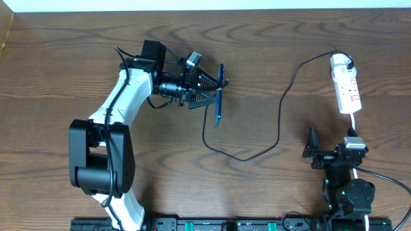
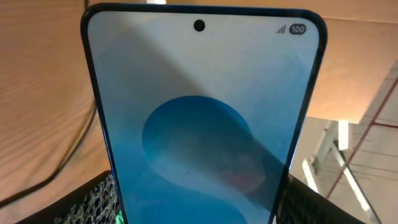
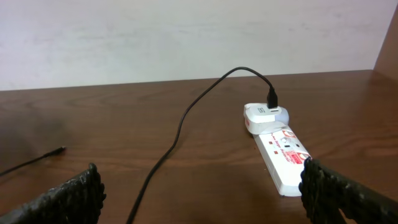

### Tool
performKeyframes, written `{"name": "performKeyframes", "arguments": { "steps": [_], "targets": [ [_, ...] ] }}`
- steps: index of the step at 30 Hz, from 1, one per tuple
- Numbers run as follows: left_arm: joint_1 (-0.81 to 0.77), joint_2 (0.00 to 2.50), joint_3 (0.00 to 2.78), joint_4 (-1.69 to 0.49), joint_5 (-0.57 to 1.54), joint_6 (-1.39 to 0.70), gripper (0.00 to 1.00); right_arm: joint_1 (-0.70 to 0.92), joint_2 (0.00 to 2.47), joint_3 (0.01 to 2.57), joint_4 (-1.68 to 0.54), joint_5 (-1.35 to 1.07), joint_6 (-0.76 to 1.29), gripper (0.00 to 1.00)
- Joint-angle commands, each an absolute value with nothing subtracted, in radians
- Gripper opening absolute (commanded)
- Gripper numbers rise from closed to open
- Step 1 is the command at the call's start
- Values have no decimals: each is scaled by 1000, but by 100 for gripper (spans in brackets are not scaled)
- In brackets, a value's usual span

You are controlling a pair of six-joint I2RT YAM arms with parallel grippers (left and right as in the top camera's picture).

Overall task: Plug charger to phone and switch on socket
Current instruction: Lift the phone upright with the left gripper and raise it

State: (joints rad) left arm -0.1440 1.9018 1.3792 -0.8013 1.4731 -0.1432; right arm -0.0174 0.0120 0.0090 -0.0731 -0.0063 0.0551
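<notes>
I am pinching the phone (image 1: 219,96) on edge in my left gripper (image 1: 212,90), upper centre of the overhead view. My right gripper (image 1: 332,149), lower right, is gaping empty. The charger (image 1: 281,109) tip is lying loose below the phone, so by tugging it I would risk dragging the socket (image 1: 347,86).

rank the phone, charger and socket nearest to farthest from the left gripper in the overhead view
1. phone, held on edge in the left gripper.
2. charger, mid-table, its free end near the phone.
3. socket, far right.

overhead straight down, left wrist close on phone (image 2: 199,124), right wrist low toward socket (image 3: 283,155)
</notes>
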Motion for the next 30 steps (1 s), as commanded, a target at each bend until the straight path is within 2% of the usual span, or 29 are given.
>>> {"name": "performKeyframes", "arguments": {
  "steps": [1,10,16,24,30],
  "targets": [
    [-141,1885,1394,-807,1568,-158,74,-5,6,6,-75,1,50,99],
    [-141,1885,1394,-682,1504,-327,73,-5,6,6,-75,1,51,99],
    [-141,1885,1394,-491,1339,-588,73,-5,6,6,-70,1,51,99],
    [-141,1885,1394,-212,1303,-842,73,-5,6,6,-74,2,51,99],
    [-141,1885,1394,-122,1299,-954,73,-5,6,6,-75,1,51,99]
  ]
}}
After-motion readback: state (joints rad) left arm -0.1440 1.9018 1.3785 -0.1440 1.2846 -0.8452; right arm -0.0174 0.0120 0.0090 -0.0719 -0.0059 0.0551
